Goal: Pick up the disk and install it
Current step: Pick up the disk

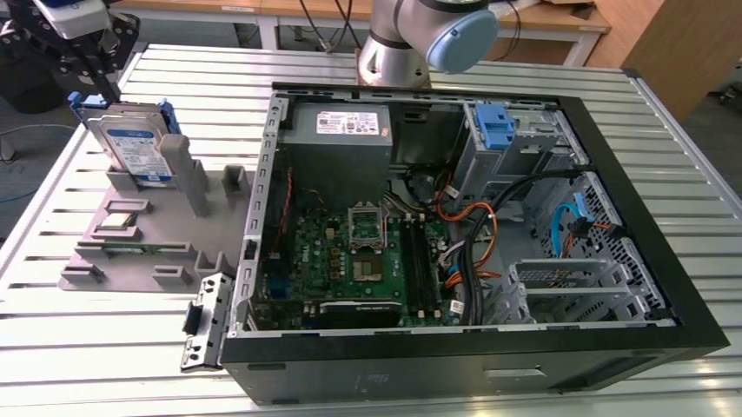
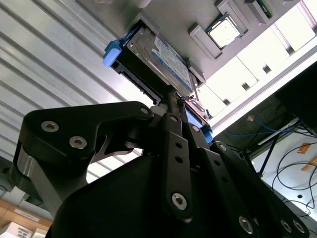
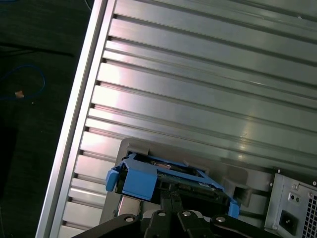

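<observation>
Claw (image 1: 102, 91) is seen in the exterior view at a far corner of the surface (image 1: 104, 365), set right on top of the disk (image 1: 134, 143). Contact w/ the upper edge looks likely but can't be confirmed. The claw is shut. The disk is stood on edge directly below the claw, slotted into a grey holder (image 1: 128, 234), w/ its blue bracket (image 1: 166, 111) wrapped round it. An open PC case (image 1: 649, 261) is laid well apart from the claw, toward the exterior view's right, and a blue latch piece (image 1: 496, 126) is seen at its drive bay.

In the second wrist view the claw (image 2: 173, 96) is placed hard up against the disk (image 2: 168, 54) edge, label side showing. Beyond the claw, a chip (image 2: 223, 29) is seated in a pocket of the grey holder (image 2: 173, 15). Grip width is almost nil.

In the first wrist view the claw (image 3: 171, 198) is centred on the disk (image 3: 163, 168), approx. midway between the two blue ends of the bracket. The slatted surface (image 3: 198, 74) is spread out beyond it.

Step in hand, as judged: pick-up, at the approach/grasp stage. The disk isn't lifted out of the holder, and install isn't begun. A lift is judged to call for a firm, centred pinch across the disk's thin sides. A straight pull along the slot is also needed, so the bracket isn't snagged on the holder walls.
</observation>
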Robot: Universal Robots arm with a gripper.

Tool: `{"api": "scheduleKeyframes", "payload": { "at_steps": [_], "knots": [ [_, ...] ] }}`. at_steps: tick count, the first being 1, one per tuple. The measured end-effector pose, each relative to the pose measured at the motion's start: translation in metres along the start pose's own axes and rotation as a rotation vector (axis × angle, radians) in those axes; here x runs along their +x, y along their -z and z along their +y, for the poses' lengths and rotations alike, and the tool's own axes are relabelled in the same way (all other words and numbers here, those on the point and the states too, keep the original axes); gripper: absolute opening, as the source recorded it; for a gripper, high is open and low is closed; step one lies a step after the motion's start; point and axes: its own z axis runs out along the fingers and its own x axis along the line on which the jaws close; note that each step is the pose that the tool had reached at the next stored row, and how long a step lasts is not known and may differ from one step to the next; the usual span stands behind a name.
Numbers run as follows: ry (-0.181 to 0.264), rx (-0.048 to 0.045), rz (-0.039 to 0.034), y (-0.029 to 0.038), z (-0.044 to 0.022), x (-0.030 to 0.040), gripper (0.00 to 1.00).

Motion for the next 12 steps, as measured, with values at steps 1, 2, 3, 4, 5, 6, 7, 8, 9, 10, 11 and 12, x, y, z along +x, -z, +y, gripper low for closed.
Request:
{"api": "scheduleKeyframes", "payload": {
  "at_steps": [1,2,3,4,5,6,7,8,9,10,11,12],
  "knots": [
    [0.001,0.0,0.0,0.0,0.0,0.0,0.11],
    [0.003,-0.0001,0.0,0.0,0.0,0.0,0.11],
    [0.004,-0.0001,0.0001,0.0,0.0,0.0,0.11],
    [0.004,-0.0001,0.0001,0.0,0.0,0.0,0.11],
    [0.005,-0.0001,0.0002,0.0,0.0,0.0,0.11],
    [0.005,-0.0002,0.0002,0.0,0.0,0.0,0.11],
    [0.006,-0.0002,0.0002,0.0,0.0,0.0,0.11],
    [0.006,-0.0002,0.0003,0.0,0.0,0.0,0.11],
    [0.006,-0.0002,0.0003,0.0,0.0,0.0,0.11],
    [0.006,-0.0002,0.0002,0.0,0.0,0.0,0.11],
    [0.007,-0.0002,0.0002,0.0,0.0,0.0,0.11],
    [0.007,-0.0002,0.0003,0.0,0.0,0.0,0.11]
  ]
}}
